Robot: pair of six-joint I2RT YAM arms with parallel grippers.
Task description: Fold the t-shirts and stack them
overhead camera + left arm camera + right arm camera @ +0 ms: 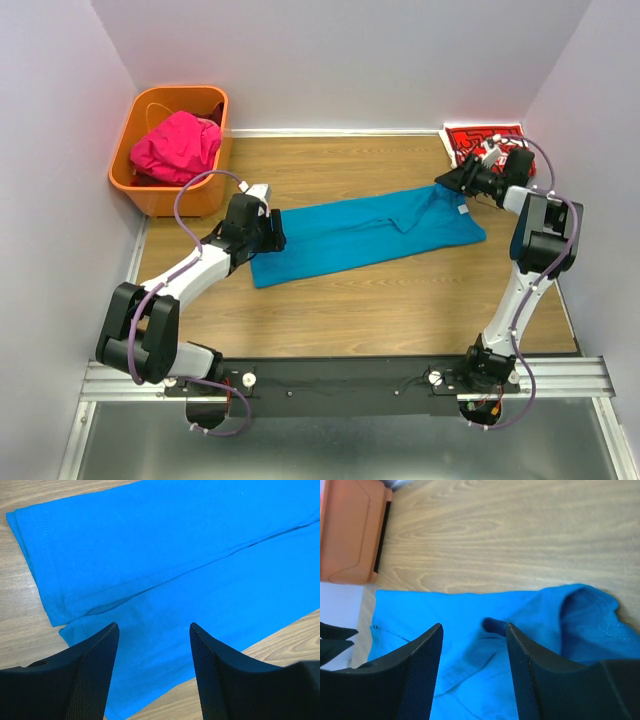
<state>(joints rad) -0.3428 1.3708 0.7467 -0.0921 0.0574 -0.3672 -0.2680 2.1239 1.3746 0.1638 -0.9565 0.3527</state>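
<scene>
Left gripper [154, 626] and right gripper [474, 626] are being held with jaws partly open (one at each end) over the teal t-shirt [365, 232], which is lying stretched across mid-frame on the table [400, 300].

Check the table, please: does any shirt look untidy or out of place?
Yes. The teal shirt lies slanted across the table, and its end near the right end effector is bunched into a raised fold. The pink shirt sits crumpled in the orange basket, not folded. Nothing looks damaged.
</scene>
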